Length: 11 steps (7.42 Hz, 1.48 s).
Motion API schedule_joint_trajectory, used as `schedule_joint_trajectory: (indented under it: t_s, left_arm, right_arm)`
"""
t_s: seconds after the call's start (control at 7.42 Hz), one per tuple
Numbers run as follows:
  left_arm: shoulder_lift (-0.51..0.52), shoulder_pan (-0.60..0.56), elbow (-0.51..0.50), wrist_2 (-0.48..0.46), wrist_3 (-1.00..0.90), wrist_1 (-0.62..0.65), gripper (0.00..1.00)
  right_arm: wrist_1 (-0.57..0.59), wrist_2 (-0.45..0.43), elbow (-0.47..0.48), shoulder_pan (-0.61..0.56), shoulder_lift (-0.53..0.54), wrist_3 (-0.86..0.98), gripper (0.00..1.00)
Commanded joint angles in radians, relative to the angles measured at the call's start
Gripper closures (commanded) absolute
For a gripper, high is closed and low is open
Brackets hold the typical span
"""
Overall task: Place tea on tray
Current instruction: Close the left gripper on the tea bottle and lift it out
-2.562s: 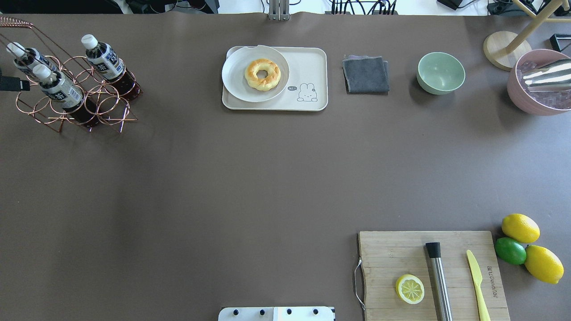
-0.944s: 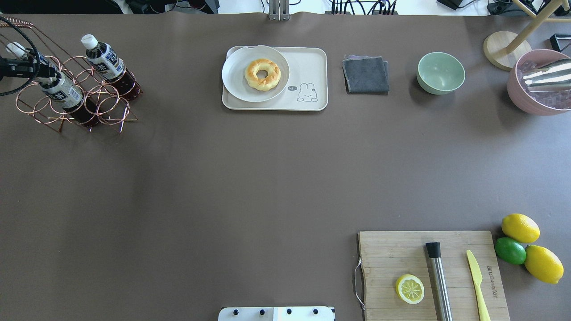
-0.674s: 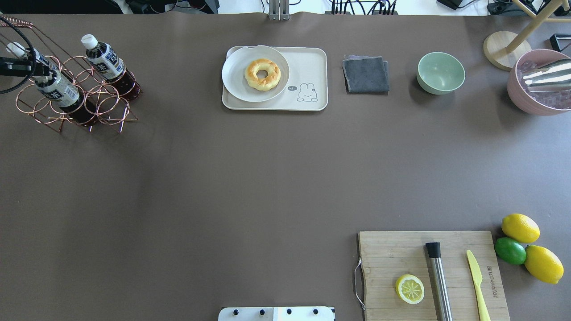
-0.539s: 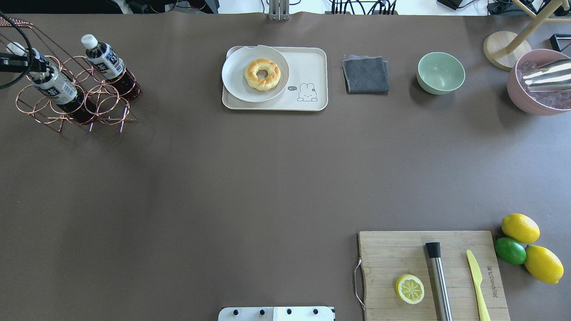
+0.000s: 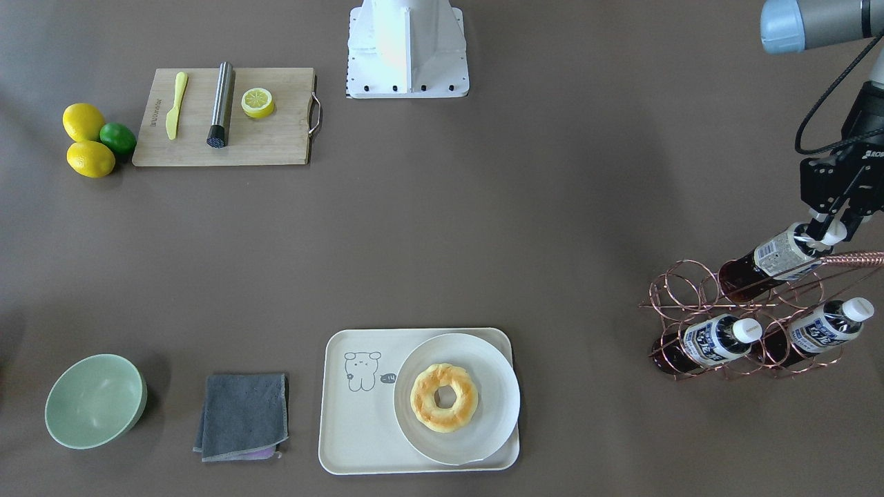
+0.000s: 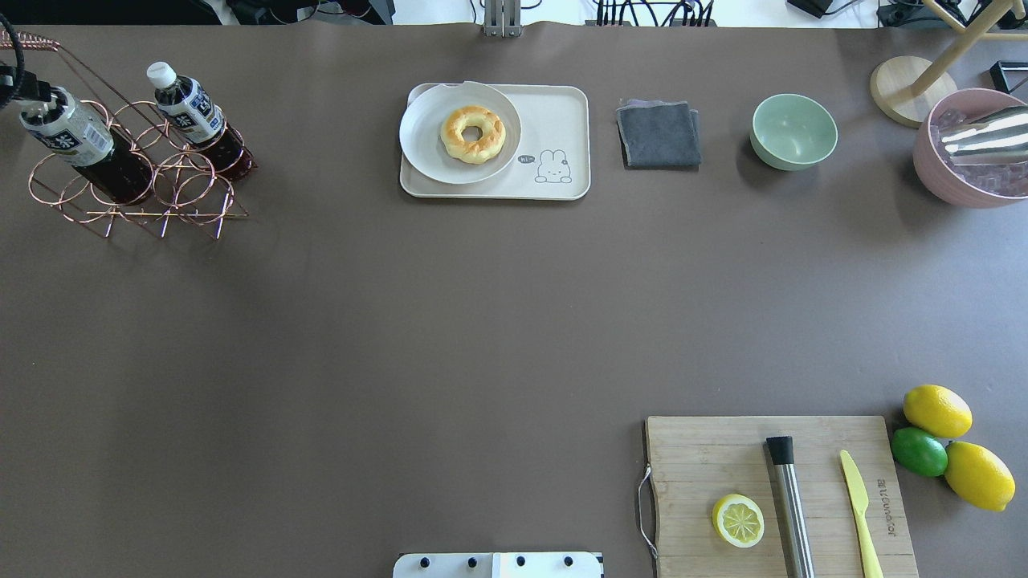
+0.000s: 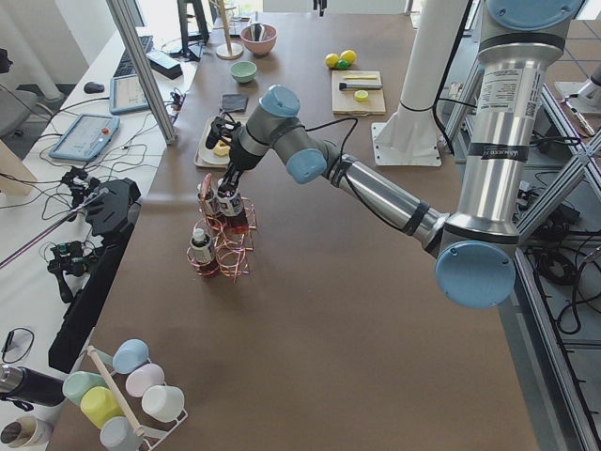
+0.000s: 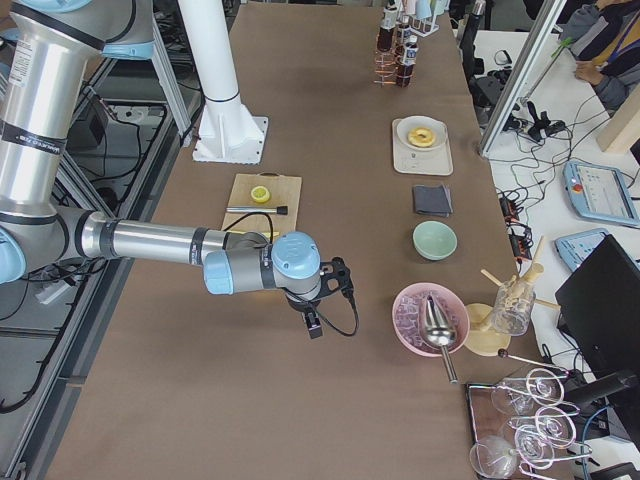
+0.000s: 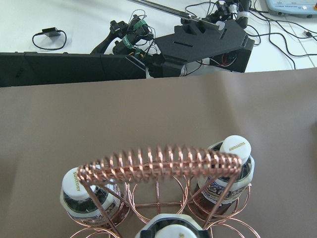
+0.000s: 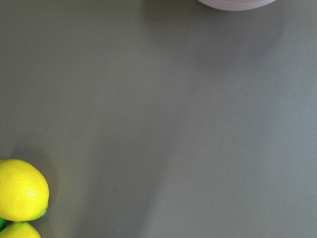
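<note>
My left gripper (image 5: 825, 231) is shut on the white cap of one tea bottle (image 5: 777, 255) and holds it tilted, its dark lower end still among the rings of the copper wire rack (image 5: 753, 304). In the overhead view this bottle (image 6: 68, 138) is at the far left. Two like bottles (image 5: 718, 338) (image 5: 822, 328) lie in the rack. The cream tray (image 6: 554, 120) with the line drawing carries a white plate (image 6: 426, 140) with a doughnut. My right gripper (image 8: 315, 325) shows only in the right side view; it is open.
A grey cloth (image 6: 658, 134), a green bowl (image 6: 793, 131) and a pink bowl of ice (image 6: 968, 148) stand right of the tray. A cutting board (image 6: 707, 457) with a lemon half, muddler and knife is near the robot, with lemons and a lime (image 6: 919, 451) beside it.
My left gripper came in over the rack, closed on the front bottle's cap and has drawn that bottle up and toward the table's left edge. Everything else is still.
</note>
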<state>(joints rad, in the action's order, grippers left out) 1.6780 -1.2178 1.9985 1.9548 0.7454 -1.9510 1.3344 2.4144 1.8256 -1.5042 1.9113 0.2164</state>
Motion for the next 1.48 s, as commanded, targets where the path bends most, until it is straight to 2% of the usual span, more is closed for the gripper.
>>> schedule_joint_trajectory:
  t_s: [0.0, 0.27, 0.4, 0.54, 0.67, 0.81, 1.08, 1.35]
  left_arm:
    - [0.063, -0.105, 0.058, 0.123, -0.001, 0.140, 1.00]
    - [0.065, -0.060, 0.172, 0.115, 0.015, 0.263, 1.00]
    - [0.074, -0.019, 0.240, 0.075, 0.017, 0.335, 1.00]
    - [0.097, 0.044, 0.299, 0.026, 0.034, 0.398, 1.00]
    - [0.176, 0.125, 0.319, -0.028, 0.119, 0.453, 1.00]
    - [0.277, 0.249, 0.327, -0.115, 0.232, 0.545, 1.00]
    - [0.548, 0.523, 0.300, -0.360, 0.371, 0.811, 1.00]
    - [0.617, 0.700, 0.231, -0.523, 0.489, 0.822, 1.00]
  right_arm:
    - [0.000, 0.000, 0.000, 0.001, 0.002, 0.001, 0.00]
    - [0.000, 0.002, 0.000, 0.002, 0.000, 0.000, 0.00]
    - [0.000, 0.002, 0.000, 0.002, 0.000, 0.000, 0.00]
    - [0.000, 0.002, 0.000, 0.002, 0.000, 0.000, 0.00]
    - [0.000, 0.002, 0.000, 0.004, -0.002, -0.002, 0.00]
    - [0.000, 0.003, 0.000, 0.010, -0.005, -0.002, 0.00]
    - [0.000, 0.002, 0.000, 0.015, -0.006, 0.000, 0.00]
    - [-0.001, 0.003, -0.018, 0.021, -0.008, 0.003, 0.00]
